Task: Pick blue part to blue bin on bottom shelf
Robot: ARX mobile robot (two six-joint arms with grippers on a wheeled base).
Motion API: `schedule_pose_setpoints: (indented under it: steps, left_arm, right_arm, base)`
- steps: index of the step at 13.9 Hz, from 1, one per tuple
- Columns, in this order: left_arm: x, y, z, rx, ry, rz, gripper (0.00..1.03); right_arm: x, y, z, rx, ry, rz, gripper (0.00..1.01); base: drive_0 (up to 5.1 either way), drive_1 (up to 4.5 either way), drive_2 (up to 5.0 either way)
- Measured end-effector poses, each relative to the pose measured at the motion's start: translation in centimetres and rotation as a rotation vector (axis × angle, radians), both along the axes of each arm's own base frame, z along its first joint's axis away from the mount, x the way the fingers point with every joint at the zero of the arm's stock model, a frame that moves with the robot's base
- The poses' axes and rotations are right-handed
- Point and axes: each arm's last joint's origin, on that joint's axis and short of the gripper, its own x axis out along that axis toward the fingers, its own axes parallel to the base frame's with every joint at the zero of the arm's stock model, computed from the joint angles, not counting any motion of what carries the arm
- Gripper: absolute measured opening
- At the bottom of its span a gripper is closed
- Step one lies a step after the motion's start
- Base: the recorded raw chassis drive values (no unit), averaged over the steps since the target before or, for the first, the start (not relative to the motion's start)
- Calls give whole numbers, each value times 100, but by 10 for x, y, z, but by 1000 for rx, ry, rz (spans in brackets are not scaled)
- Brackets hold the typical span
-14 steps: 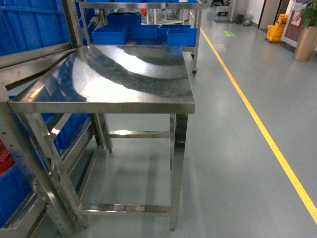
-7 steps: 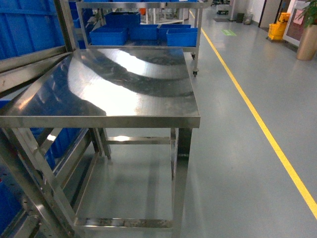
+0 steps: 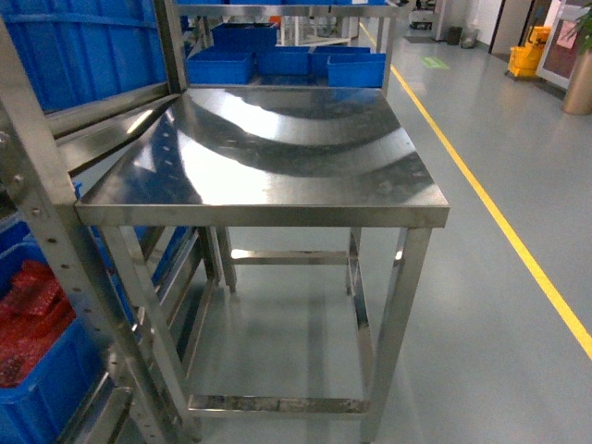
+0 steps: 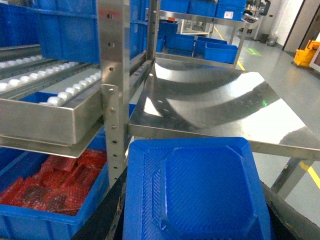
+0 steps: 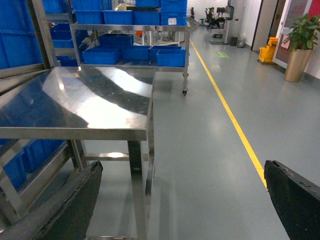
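1 blue part [image 4: 195, 185] seemingly pinched in left hand [image 4: 200, 227] | right hand [image 5: 185, 205] spread | 1 steel table [image 3: 277, 157]

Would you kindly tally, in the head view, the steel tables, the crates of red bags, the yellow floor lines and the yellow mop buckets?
Steel table: 1
Crate of red bags: 1
Yellow floor line: 1
Yellow mop bucket: 1
Total: 4

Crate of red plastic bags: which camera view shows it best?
The left wrist view: the crate of red bags fills its lower left corner beneath the roller shelf. Head view catches only a corner of it; right wrist view shows none.
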Motion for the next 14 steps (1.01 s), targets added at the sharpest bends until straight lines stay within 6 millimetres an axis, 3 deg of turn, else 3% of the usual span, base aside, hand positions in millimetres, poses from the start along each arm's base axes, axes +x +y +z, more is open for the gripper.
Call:
schedule_pose_setpoints:
  steps: [14]
  left_arm:
    - [0, 0, 0, 0, 0, 2, 43]
  right_arm:
    - [0, 0, 0, 0, 5, 0, 98]
  base:
    - [-477, 131, 361]
